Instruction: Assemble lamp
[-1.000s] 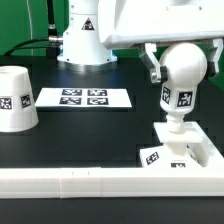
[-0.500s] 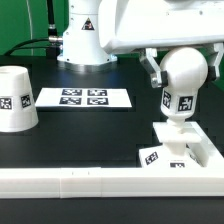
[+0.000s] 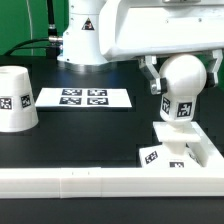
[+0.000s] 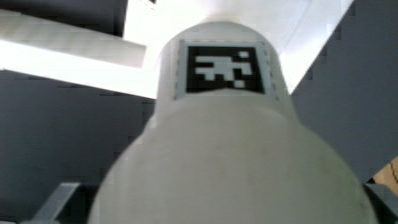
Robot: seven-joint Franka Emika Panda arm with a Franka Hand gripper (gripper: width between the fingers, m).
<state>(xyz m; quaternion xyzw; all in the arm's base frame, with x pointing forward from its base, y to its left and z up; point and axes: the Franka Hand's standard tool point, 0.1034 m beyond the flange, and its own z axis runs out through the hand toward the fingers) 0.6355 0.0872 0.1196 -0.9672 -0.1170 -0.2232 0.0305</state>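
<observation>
The white bulb [image 3: 186, 72] stands upright with its round head up and its stem down on the raised middle of the flat square base [image 3: 198, 152], at the exterior view's right. My gripper [image 3: 184, 82] is shut on the bulb's head, one finger [image 3: 151, 72] on each side. In the wrist view the bulb [image 4: 222, 150] fills the frame, its tag facing the camera, with the gripper [image 4: 222, 205] around it. The tapered shade [image 3: 15, 98] stands apart at the exterior view's left, wide end down.
The marker board [image 3: 83, 98] lies flat at the back middle, in front of the arm's white pedestal [image 3: 85, 40]. A long white rail [image 3: 90, 181] runs along the table's front edge, just before the base.
The bulb has moved a little lower. The gripper has moved down with it. Shade and base have not moved.
</observation>
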